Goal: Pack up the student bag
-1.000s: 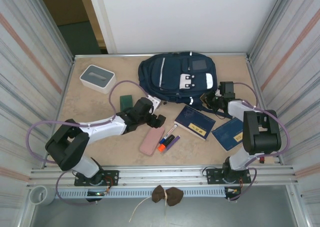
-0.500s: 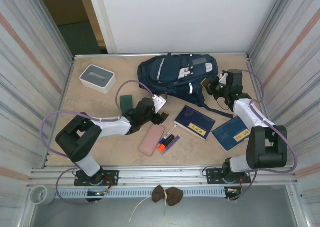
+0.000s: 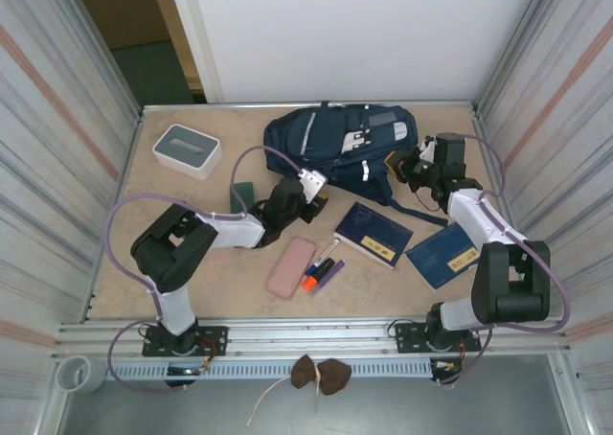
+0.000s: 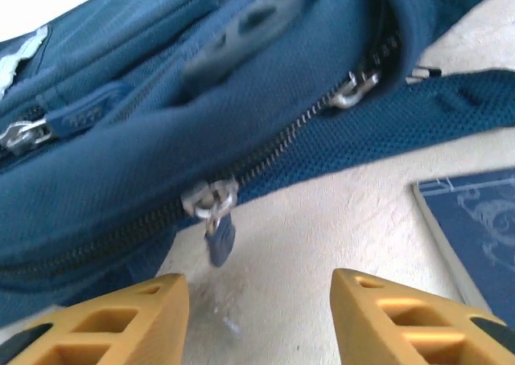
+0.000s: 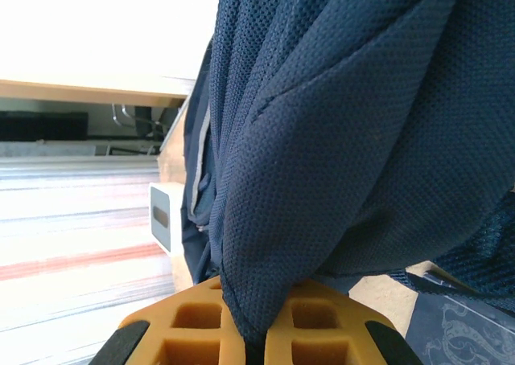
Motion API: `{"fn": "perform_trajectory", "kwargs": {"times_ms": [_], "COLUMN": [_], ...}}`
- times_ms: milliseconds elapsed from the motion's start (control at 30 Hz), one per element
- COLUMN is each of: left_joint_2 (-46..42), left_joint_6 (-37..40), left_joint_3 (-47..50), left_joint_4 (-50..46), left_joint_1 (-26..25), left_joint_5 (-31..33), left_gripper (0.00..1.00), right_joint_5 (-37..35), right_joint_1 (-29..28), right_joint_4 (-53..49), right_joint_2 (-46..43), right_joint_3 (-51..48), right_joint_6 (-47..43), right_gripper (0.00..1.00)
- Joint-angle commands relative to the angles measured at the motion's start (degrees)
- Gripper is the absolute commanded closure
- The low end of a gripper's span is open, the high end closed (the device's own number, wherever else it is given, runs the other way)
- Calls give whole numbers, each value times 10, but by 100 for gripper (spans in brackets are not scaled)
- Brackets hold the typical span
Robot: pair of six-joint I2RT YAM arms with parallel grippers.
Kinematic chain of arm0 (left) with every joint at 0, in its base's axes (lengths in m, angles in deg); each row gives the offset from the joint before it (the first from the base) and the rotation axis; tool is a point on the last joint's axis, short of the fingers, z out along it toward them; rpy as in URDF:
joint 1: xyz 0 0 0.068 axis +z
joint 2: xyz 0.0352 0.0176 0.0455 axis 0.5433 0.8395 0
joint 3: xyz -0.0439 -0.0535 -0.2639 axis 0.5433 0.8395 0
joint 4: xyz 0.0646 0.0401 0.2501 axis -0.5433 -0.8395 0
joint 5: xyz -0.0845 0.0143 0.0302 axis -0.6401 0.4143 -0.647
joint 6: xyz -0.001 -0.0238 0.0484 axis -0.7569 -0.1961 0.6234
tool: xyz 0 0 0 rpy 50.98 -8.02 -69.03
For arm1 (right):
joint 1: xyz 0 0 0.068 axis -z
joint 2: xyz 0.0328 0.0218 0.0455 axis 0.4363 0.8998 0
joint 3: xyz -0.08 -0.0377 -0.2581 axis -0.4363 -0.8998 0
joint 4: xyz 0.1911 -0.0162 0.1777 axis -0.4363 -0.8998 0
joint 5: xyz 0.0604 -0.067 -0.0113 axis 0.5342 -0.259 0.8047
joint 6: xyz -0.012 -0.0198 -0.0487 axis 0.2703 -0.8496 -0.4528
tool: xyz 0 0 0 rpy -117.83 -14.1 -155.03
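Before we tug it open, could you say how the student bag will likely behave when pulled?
Probably floppy: the student bag creases where the right gripper pinches it in shut jaws. It looks slumped on the table, so it is likely light and apt to drag.

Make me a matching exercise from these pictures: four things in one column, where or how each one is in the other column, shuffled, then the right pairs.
Column one:
1. student bag
2. pink pencil case
3. white-and-grey box
4. right claw

Column two:
A. far left part of the table
B. shut on navy fabric
C. near side, next to the markers
D. far middle of the table

Pairs: 1-D, 2-C, 3-A, 4-B.
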Motion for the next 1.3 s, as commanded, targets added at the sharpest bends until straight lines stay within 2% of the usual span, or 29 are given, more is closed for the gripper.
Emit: {"fn": "perform_trajectory", "kwargs": {"times_ms": [0,133,267,300,567,767,1033,1267], "left_joint_2": [13,16,17,15,-37,-58,-105,-96], "left_joint_6": [-8,-16,-20,-21,-36,-23,-14,1], "left_joint_3": [-29,-33,-29,-26,21,48,73,47], "left_joint_4": [23,20,14,14,-9,-36,-64,-100], "left_joint_1": [2,2,4,4,16,44,89,85], "left_joint_5": [22,34,35,40,106,125,40,-31], "left_gripper": [59,75,98,100,100,100,100,100], "right_joint_5": [31,31,37,38,54,77,104,109], "right_joint_1": [4,6,10,12,45,82,113,114], "right_joint_4": [30,25,29,28,-38,-100,-135,-132], "right_joint_2": [-16,-9,-2,-1,9,31,89,136], "right_joint_3": [14,11,6,5,25,52,98,130], "right_joint_6": [9,1,-2,-5,-81,-151,-195,-201], "right_gripper": [100,100,100,100,100,100,100,100]}}
